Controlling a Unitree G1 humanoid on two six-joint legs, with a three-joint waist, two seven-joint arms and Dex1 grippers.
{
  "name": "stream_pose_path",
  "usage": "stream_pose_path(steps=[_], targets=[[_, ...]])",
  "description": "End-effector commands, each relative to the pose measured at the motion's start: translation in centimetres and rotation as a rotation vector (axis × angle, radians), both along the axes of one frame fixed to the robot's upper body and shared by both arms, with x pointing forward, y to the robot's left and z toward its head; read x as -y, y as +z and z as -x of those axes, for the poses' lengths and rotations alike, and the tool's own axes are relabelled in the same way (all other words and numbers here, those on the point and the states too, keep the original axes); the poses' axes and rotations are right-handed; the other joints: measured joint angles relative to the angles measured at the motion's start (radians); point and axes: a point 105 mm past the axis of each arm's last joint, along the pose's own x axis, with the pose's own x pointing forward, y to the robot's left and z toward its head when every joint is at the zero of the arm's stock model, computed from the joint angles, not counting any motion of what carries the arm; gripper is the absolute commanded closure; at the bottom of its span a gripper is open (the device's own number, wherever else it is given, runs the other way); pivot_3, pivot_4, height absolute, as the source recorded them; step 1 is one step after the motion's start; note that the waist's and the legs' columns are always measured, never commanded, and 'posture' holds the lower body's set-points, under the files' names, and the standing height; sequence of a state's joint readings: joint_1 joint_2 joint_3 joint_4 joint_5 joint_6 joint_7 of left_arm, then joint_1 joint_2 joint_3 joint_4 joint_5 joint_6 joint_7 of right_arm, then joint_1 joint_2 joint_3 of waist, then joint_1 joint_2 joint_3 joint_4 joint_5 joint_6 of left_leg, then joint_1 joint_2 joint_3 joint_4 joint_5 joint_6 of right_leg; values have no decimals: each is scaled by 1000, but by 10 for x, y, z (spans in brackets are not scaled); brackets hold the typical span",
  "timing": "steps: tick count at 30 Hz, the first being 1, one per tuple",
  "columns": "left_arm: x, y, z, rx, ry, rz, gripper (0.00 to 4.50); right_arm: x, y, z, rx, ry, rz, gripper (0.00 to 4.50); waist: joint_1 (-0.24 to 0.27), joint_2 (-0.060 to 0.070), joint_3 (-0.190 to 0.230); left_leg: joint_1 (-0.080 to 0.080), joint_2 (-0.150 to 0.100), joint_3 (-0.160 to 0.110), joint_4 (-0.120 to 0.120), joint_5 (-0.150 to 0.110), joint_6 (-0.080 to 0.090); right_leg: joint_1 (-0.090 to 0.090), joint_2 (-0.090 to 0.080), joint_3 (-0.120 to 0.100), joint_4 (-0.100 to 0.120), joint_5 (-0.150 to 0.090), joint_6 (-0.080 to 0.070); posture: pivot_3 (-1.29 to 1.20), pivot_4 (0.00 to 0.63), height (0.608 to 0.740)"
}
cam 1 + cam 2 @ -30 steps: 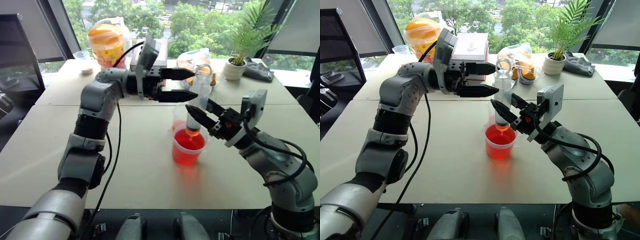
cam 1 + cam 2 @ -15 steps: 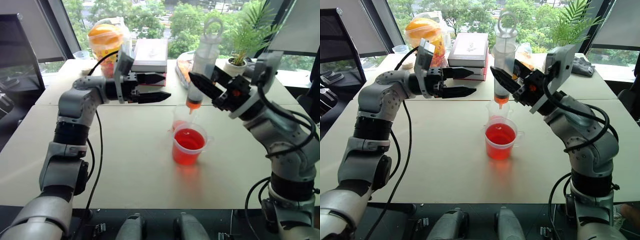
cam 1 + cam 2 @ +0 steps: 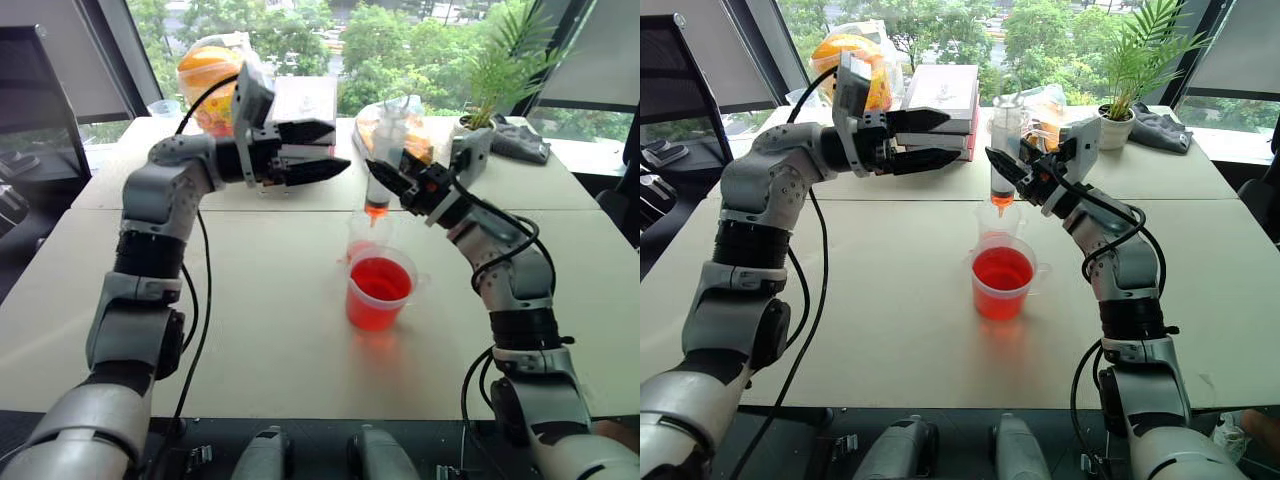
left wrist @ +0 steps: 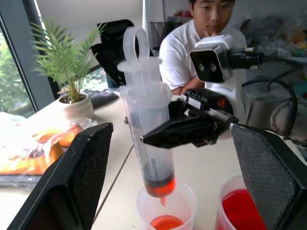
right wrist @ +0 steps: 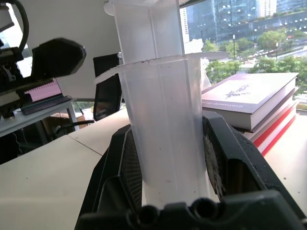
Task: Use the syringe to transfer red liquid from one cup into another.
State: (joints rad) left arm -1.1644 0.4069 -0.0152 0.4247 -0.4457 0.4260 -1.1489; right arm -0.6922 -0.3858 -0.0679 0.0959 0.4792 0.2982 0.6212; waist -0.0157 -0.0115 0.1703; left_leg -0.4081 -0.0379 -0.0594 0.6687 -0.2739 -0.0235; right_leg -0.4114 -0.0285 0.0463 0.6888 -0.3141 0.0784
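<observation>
Left wrist view shows it most plainly: the syringe (image 4: 148,120) stands upright, its long axis near vertical, with its orange-red tip directly above the narrow cup (image 4: 165,211) and a short gap between tip and rim. A little red liquid (image 4: 164,222) lies in the bottom of that cup, and a small amount of red sits low in the syringe barrel. The wide cup (image 4: 240,211), holding more red liquid, stands just beside the narrow one.

The right tool (image 4: 158,136) is clamped on the syringe barrel near its top, just below the flange; its two black fingers (image 5: 125,167) press either side of the clear barrel. The left tool (image 3: 335,150) hangs open and holds nothing, pointing across toward the syringe's upper end, level with the plunger and a little apart from it.

The next move probably turns on the plunger ring (image 4: 135,44) at the top of the syringe: it lies just ahead of the open left tool, which is the free arm and the nearer one to press it down.

In the head views the narrow cup (image 3: 997,222) stands behind the wide cup (image 3: 1002,285) on the table (image 3: 890,300), partly covered by it. How far the plunger is drawn out is hard to judge. A seated person is in the background, beyond the table.
</observation>
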Motion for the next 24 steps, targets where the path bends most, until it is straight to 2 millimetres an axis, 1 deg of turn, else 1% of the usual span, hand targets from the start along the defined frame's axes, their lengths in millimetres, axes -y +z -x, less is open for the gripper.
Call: stream_pose_path(steps=[1,5,9,12,13,15,19,20,21,22,24], targets=[[15,20,-10,67,6,28,488,-2,12,7,65,4,-14,3084,0,0,0,0,0,0,0,0,0,0,0,0,0,0,0,0,150,740],[39,30,-18,79,-17,46,488,-4,7,8,59,1,-8,3084,-1,0,0,0,0,0,0,0,0,0,0,0,0,0,0,0,150,740],[57,24,-23,57,-37,34,488,-5,5,9,59,-2,3,3084,-6,0,0,0,0,0,-1,0,0,-1,1,0,0,0,0,0,150,740],[62,20,-24,50,-45,22,488,-6,4,9,59,-3,7,3084,-8,0,0,0,0,0,-1,0,0,-1,1,0,1,0,0,0,150,740],[63,19,-25,44,-46,23,722,-6,4,10,60,-3,7,3084,-9,0,0,0,0,0,-1,0,0,-1,1,0,1,0,0,0,150,740],[63,18,-26,40,-40,22,1383,-7,4,10,62,-1,7,3084,-8,0,0,0,0,1,-1,0,0,-2,1,1,1,0,0,0,150,740],[61,19,-27,36,-38,29,3410,-9,5,10,67,4,9,3084,-4,0,0,0,0,0,-1,0,0,-2,1,0,1,0,0,0,150,740],[60,19,-27,36,-38,32,3790,-9,6,10,68,5,9,3084,-4,0,0,0,0,1,-1,0,0,-2,1,0,1,0,0,0,150,740],[60,20,-27,36,-38,34,4270,-9,6,10,69,7,10,3084,-4,0,0,-1,0,1,-1,0,0,-2,1,0,1,0,0,0,150,740],[60,20,-27,37,-40,33,4441,-10,6,11,70,9,10,3084,-4,0,0,-1,0,1,-1,0,0,-2,1,1,1,0,0,0,150,740],[60,17,-26,41,-46,22,4441,-10,7,11,75,12,13,3084,-4,0,0,-1,0,0,-1,0,0,-2,1,0,1,0,0,0,150,740]])
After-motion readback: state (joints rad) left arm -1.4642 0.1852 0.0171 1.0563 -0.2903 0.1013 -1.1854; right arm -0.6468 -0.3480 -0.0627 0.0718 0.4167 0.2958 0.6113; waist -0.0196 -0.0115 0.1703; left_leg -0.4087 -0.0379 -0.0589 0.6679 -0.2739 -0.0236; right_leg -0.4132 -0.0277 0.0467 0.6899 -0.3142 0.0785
